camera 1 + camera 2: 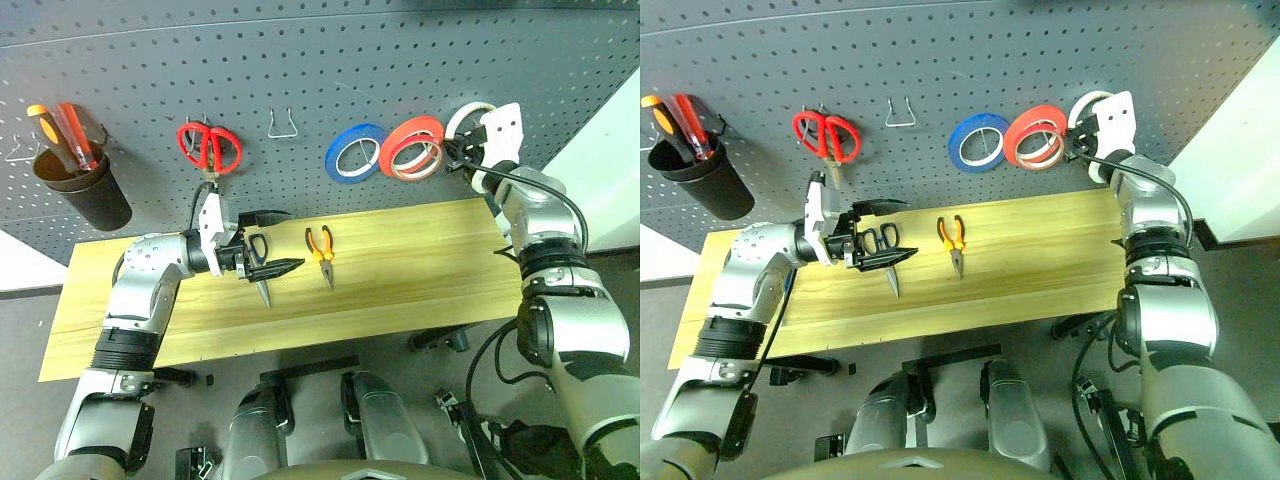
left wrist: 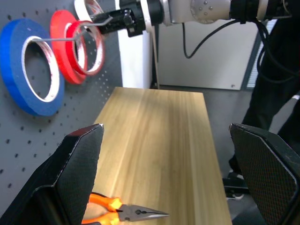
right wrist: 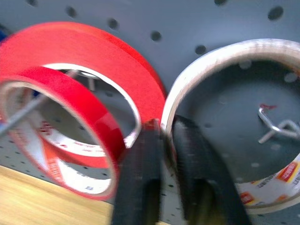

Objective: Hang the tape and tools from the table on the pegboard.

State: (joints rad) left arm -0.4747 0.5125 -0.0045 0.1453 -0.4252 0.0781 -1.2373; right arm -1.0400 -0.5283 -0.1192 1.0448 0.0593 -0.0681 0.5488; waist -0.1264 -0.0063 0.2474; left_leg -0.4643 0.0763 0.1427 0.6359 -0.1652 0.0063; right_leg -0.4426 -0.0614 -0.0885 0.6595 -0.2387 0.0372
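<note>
Showing a wire hook [image 3: 276, 125] inside the whitish tape ring [image 3: 225, 56], the right gripper [image 3: 171, 140] is pinching its rim beside the red-orange roll [image 3: 89, 61]; the left gripper [image 1: 268, 243] is hanging wide open over the wooden bench [image 1: 420, 260].

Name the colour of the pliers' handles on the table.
Orange with black, on the pliers; clearest in the left eye view.

Workshop or tool-bench setting, dark grey pegboard [image 1: 300, 70] with wire hooks across the top of the frame, red-handled scissors [image 1: 208, 146] and coloured tape rolls [image 1: 385, 150] hanging, black cup of screwdrivers [image 1: 85, 185] upper left, pale wood-plank counter [image 1: 400, 270] below carrying pliers [image 1: 321, 250]
</note>
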